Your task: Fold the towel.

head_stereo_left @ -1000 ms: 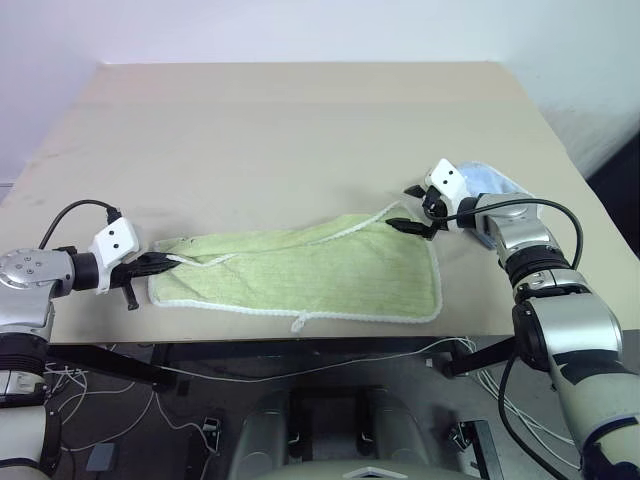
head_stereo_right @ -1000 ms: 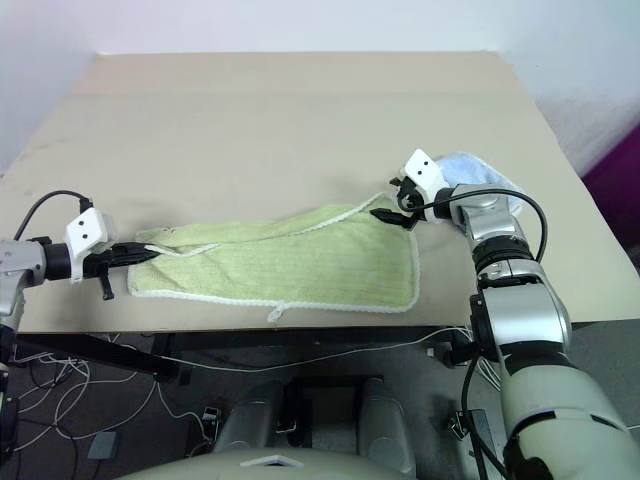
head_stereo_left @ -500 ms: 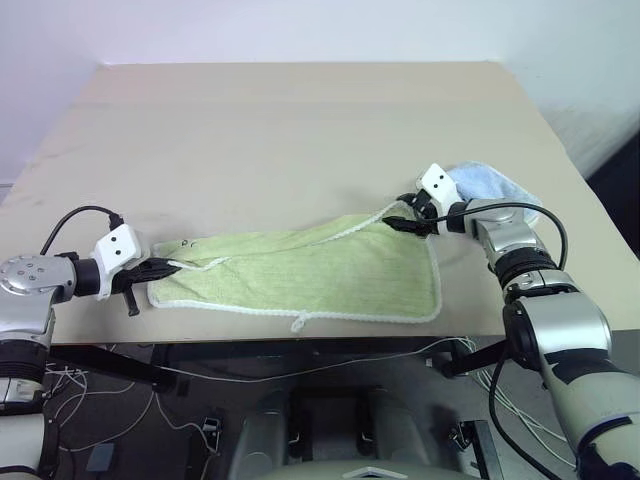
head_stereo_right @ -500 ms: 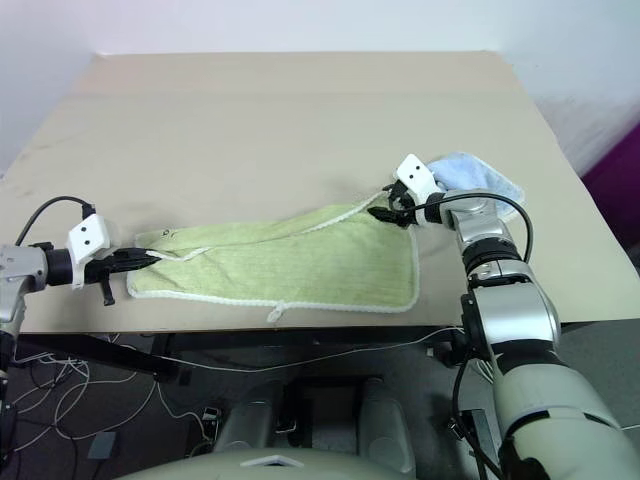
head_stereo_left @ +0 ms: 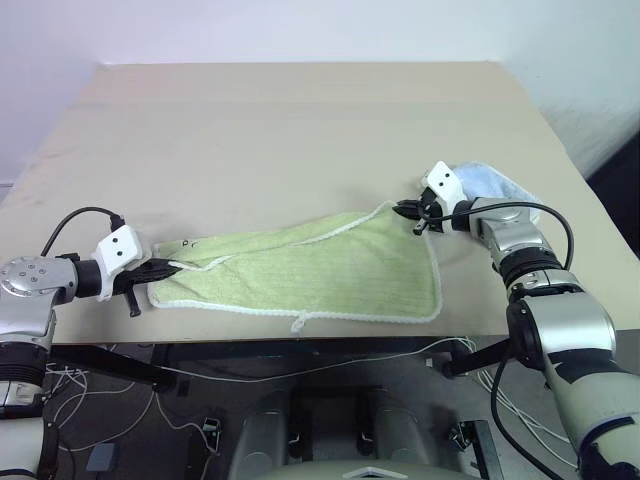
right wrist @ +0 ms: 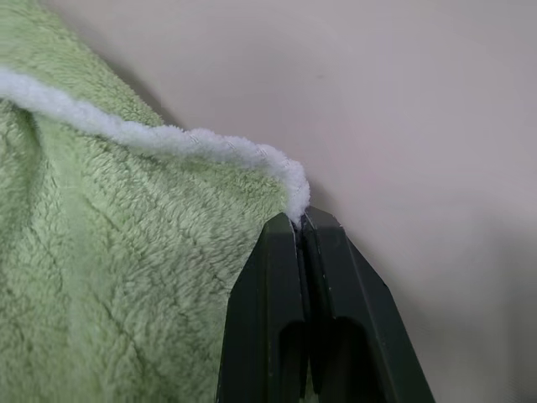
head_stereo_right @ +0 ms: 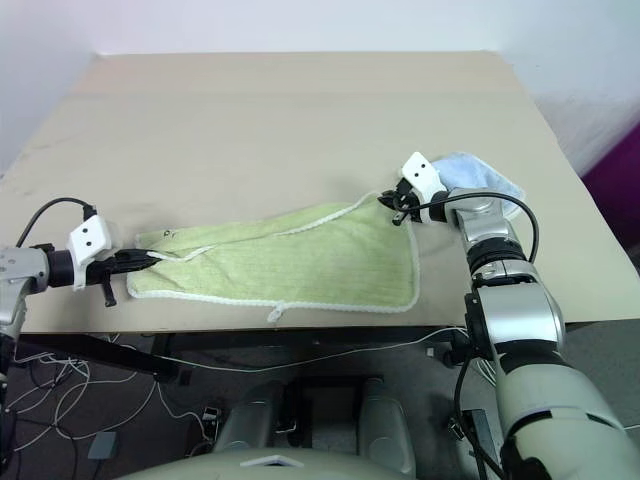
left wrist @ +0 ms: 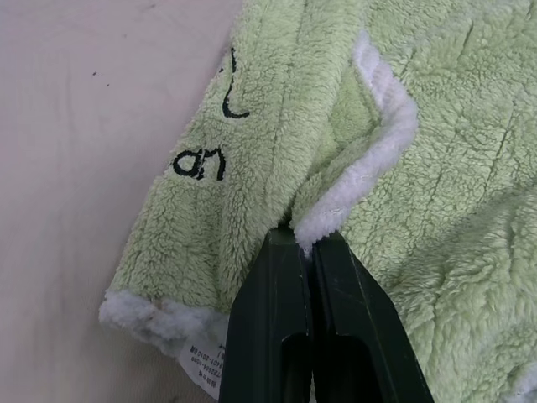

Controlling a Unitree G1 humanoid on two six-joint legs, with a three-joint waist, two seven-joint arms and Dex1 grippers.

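Observation:
The light yellow-green towel [head_stereo_left: 300,272] with white edging lies along the table's near edge, a small white loop tag [head_stereo_left: 297,323] hanging at its front hem. My left gripper [head_stereo_left: 160,268] is shut on the towel's left end, pinching a white-edged fold [left wrist: 357,180] between its fingers. My right gripper [head_stereo_left: 403,210] is shut on the towel's far right corner [right wrist: 289,189], which is still low at the table. Black printed marks [left wrist: 201,159] show on the towel near the left end.
A smaller light blue towel [head_stereo_left: 495,185] lies bunched by my right forearm near the table's right edge. The beige table [head_stereo_left: 300,130] stretches bare behind the towel. Cables and floor lie below the front edge.
My right gripper has gone from open beside the towel's far right corner to shut on it. The left gripper has kept still, holding its end.

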